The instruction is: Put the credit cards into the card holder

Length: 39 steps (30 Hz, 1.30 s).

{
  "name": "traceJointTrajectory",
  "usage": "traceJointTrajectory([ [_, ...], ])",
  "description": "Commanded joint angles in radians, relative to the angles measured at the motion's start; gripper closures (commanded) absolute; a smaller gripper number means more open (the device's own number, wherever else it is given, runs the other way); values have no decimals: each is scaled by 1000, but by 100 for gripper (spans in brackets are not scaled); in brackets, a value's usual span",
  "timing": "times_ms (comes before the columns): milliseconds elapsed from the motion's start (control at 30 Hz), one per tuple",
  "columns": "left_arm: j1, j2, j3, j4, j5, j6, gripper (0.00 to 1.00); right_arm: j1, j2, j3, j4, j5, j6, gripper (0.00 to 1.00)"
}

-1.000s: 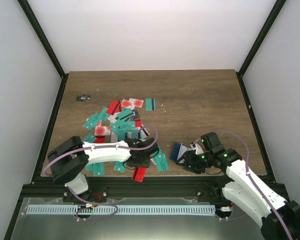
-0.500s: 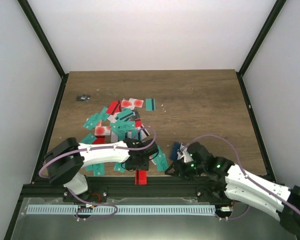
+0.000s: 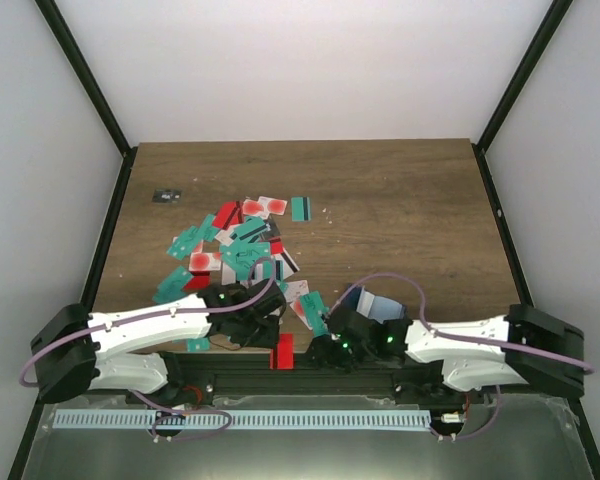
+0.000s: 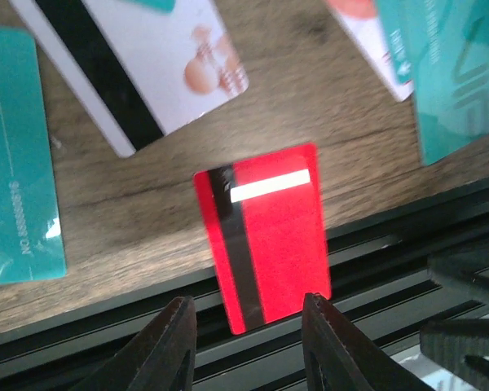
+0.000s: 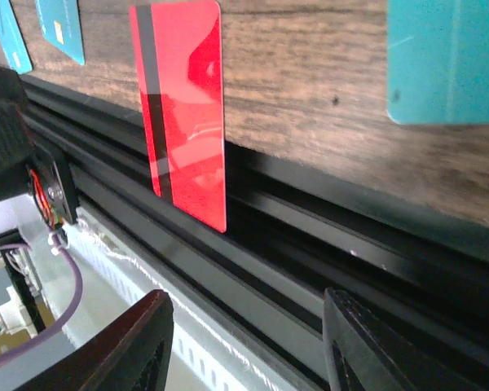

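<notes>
Mira: Credit cards (image 3: 235, 250), thin flat plastic rectangles, mostly teal with some red and white, lie heaped on the left half of the brown wood-grain surface (image 3: 410, 200). Where is the holder?

Tom: The small dark navy folding card holder (image 3: 378, 304) sits near the front edge, just behind the right arm and well apart from the heap. No card can be seen in it (the arm hides part of it).

Mira: And the step in hand?

Tom: Picking up, by the look of it. One glossy red card (image 4: 265, 244) with a black stripe hangs half over the front edge, above the black metal rail (image 5: 310, 236). The left tool (image 4: 244, 303) hovers before it, jaws partly apart and holding nothing. The right tool (image 5: 246, 300) faces the same card from the side, jaws also apart and empty.

Mira: Next move?

Tom: Probably one tool closes on the overhanging end, then carries the card to the holder's slot.

Mira: Any writing?

Tom: No brand is legible. The teal card (image 4: 16, 163) at the left carries a row of small digits, too blurred to read.
</notes>
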Motion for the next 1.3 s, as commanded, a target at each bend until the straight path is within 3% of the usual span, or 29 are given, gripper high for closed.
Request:
traceJointTrajectory([
  [0, 27, -56, -99, 99, 105, 38, 62, 42, 93, 67, 120, 86, 39, 48],
  [333, 79, -132, -241, 158, 191, 40, 63, 94, 296, 151, 202, 131, 73, 49],
  [667, 111, -164, -366, 273, 283, 25, 63, 95, 385, 158, 248, 158, 112, 54],
  [867, 133, -179, -411, 321, 325, 23, 63, 95, 423, 142, 322, 155, 135, 68],
  [1133, 149, -238, -409, 294, 322, 19, 64, 95, 418, 144, 339, 148, 161, 99],
  [1267, 154, -320, -293, 133, 247, 36, 62, 91, 356, 178, 251, 146, 130, 99],
])
